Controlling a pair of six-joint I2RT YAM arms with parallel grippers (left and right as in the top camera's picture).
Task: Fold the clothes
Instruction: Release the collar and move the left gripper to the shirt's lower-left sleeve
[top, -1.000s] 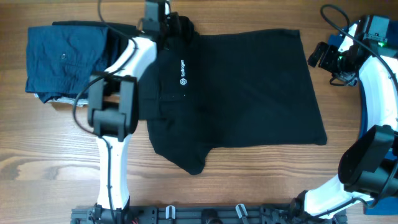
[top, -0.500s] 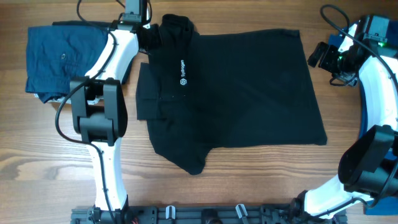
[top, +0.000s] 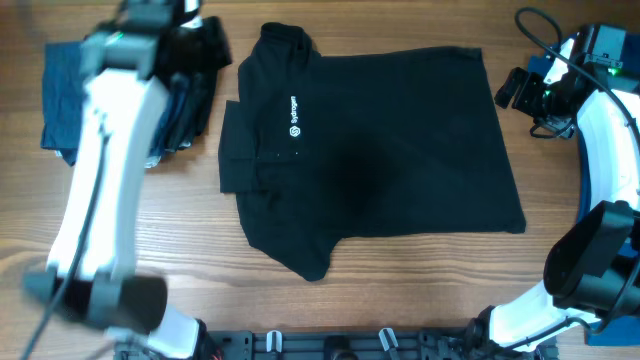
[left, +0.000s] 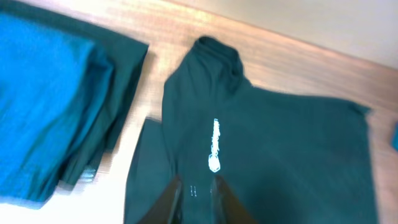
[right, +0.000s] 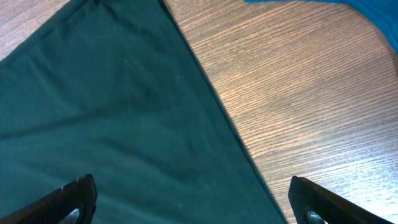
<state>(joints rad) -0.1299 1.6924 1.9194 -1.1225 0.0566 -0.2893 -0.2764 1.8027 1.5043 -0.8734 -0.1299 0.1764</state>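
The black collared shirt (top: 370, 150) lies spread on the table, collar (top: 285, 38) at the far left, white logo (top: 293, 115) facing up, and one sleeve (top: 290, 255) pointing to the near edge. My left gripper (left: 194, 183) hangs high above the shirt (left: 267, 143), its jaws a narrow gap apart with nothing between them. From overhead the left arm (top: 110, 150) is blurred over the stack at the left. My right gripper (right: 191, 183) is wide open above the shirt's hem edge (right: 112, 112), holding nothing; overhead shows the right gripper (top: 515, 88) at the far right.
A stack of folded blue and navy garments (top: 65, 100) sits at the far left, beside the shirt, and shows as bright blue folds (left: 37, 93) in the left wrist view. Another blue garment (right: 373, 9) lies at the right edge. Bare wood table (top: 400, 290) fills the front.
My left gripper has left the far sleeve, parted slightly, and risen away to the left over the blue stack. The collar still lies flat. The right arm has not moved.
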